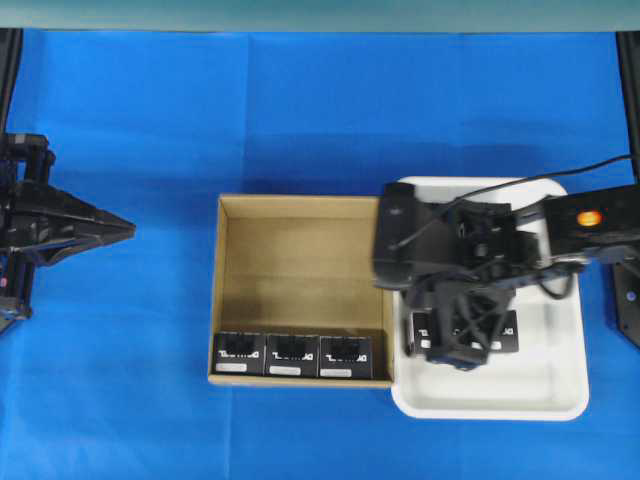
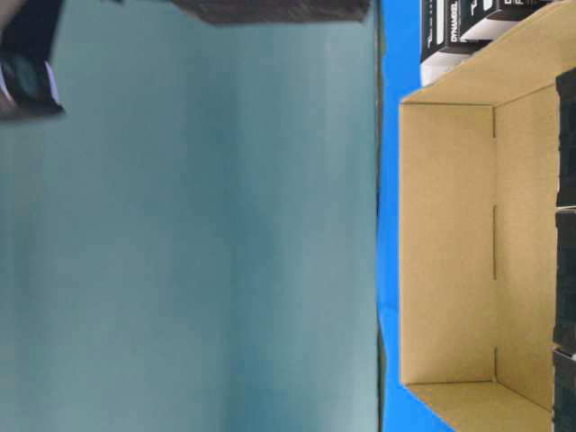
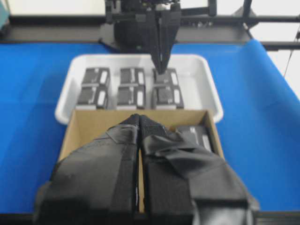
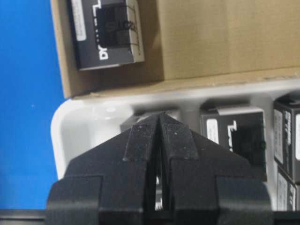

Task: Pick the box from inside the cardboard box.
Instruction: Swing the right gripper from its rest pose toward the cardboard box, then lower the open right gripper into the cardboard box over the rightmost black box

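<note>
Beneath the right gripper, its fingers pressed together and empty, sits the white tray holding 6 boxes. Beside it, the cardboard box holds 3 boxes still to pick.

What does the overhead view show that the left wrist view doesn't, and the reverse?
Overhead only: three black boxes along the cardboard box's near wall, and the right arm covering most of the white tray.
Left wrist only: six black boxes in the tray.
Both: cardboard box beside tray on blue cloth.
</note>
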Robot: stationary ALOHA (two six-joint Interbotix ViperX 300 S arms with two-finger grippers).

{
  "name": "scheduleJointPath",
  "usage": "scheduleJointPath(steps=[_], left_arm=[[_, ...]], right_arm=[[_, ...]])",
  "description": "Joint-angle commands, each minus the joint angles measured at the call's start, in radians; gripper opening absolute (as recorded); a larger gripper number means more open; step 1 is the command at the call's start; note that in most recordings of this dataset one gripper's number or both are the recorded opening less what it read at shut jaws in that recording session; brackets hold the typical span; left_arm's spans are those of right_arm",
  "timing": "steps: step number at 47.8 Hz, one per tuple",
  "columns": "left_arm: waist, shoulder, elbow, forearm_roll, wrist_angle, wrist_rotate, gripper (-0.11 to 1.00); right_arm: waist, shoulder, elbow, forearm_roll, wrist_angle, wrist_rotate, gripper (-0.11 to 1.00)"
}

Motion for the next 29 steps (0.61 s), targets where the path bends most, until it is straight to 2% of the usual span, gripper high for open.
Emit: scheduleJointPath(steps=[1, 19, 29], left_arm=[[0.000, 0.006, -0.028, 0.003, 0.015, 0.000, 0.01], [0.000, 0.000, -0.028, 0.003, 0.041, -0.002, 0.01], [-0.002, -0.006, -0.028, 0.003, 0.054, -0.002, 0.01]], right_arm=[[-0.003, 0.044, -0.046, 0.003, 0.015, -0.002, 0.04], [-0.005, 0.192, -0.199, 0.003, 0.156, -0.018, 0.04], [0.006, 0.272, -0.282, 0.003, 0.207, -0.054, 0.05]])
